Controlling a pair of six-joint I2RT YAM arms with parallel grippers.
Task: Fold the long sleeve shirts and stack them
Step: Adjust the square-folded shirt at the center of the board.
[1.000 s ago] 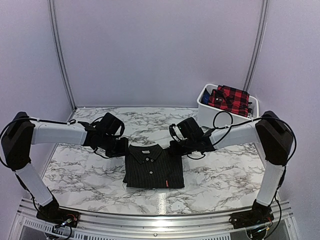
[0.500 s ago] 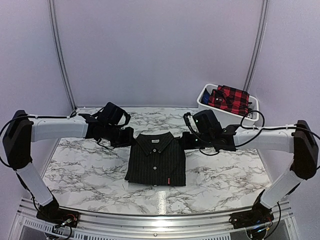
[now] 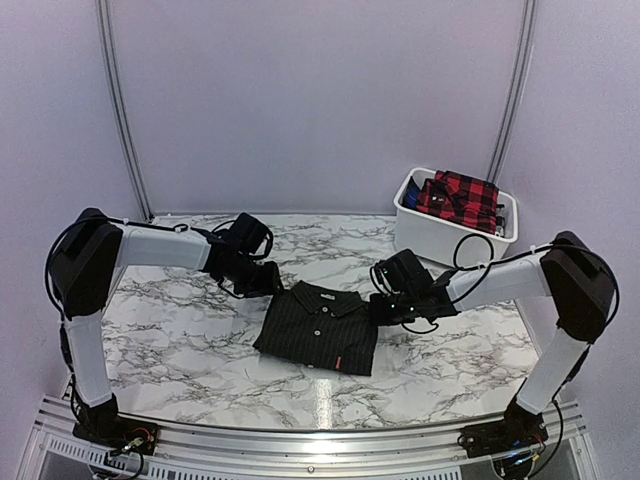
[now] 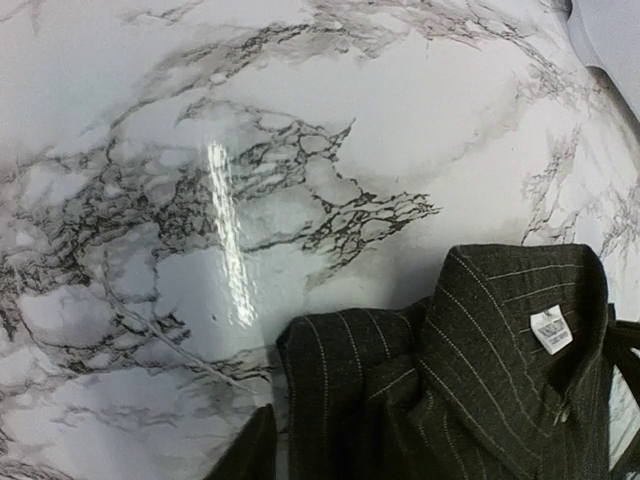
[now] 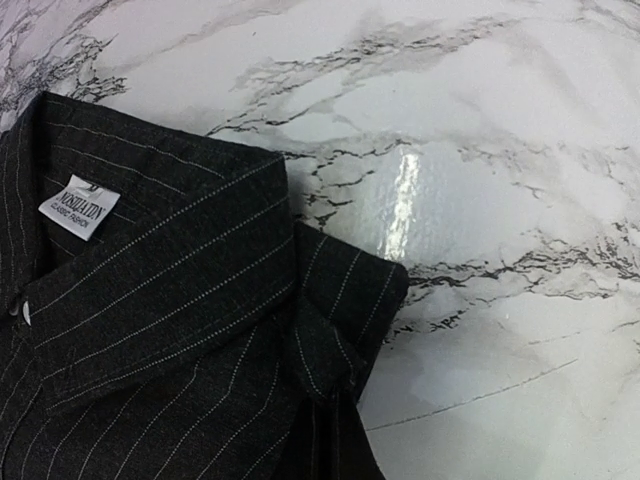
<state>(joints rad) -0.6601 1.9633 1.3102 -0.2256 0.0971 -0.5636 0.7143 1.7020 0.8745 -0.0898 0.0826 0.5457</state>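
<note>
Top external view: a white marble-patterned surface (image 3: 180,330) with grey veins carries everything. At its far right corner stands a white plastic bin (image 3: 420,232) holding a red-and-black plaid garment (image 3: 460,197). Near the middle lies the black pinstriped shirt (image 3: 318,325), soft cloth folded into a compact rectangle, front up, buttons down its centre. Its long axis runs near to far, collar away from the arm bases and leaning a little right, so the hem sits skewed.

The left fingers (image 3: 268,283) are just beside the collar's left shoulder; they are partly open. The right fingers (image 3: 382,308) are closed at the right shoulder, where the right wrist view shows the cloth puckered into a pinch.

A white neck label (image 5: 79,206) sits inside the collar, and a small red tag (image 3: 339,364) marks the hem.
</note>
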